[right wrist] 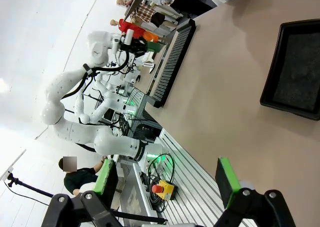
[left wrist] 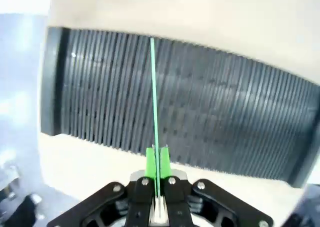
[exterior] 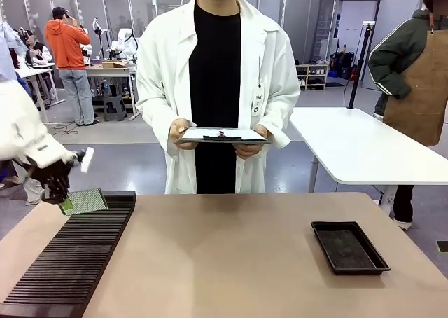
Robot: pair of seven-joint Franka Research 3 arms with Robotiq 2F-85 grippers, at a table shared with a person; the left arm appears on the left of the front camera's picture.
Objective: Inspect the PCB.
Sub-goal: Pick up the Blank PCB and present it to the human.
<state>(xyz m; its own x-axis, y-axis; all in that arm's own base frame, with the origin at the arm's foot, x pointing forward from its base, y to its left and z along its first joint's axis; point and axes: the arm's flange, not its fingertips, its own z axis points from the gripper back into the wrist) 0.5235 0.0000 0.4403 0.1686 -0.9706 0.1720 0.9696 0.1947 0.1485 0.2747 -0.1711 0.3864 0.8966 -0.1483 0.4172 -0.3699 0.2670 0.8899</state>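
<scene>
The PCB, a thin pale grey-green board with a green strip at its near-left edge, hangs just above the far end of the black slotted rack. My left gripper is shut on that edge. In the left wrist view the PCB appears edge-on as a thin green line pinched between the green pads of the left gripper, with the rack below. My right gripper stands open with nothing between its fingers, high over the table.
A person in a white coat stands at the far side holding a paper-topped clipboard in both hands. A shallow black tray lies at the right of the table and also appears as the tray in the right wrist view. A white table stands behind on the right.
</scene>
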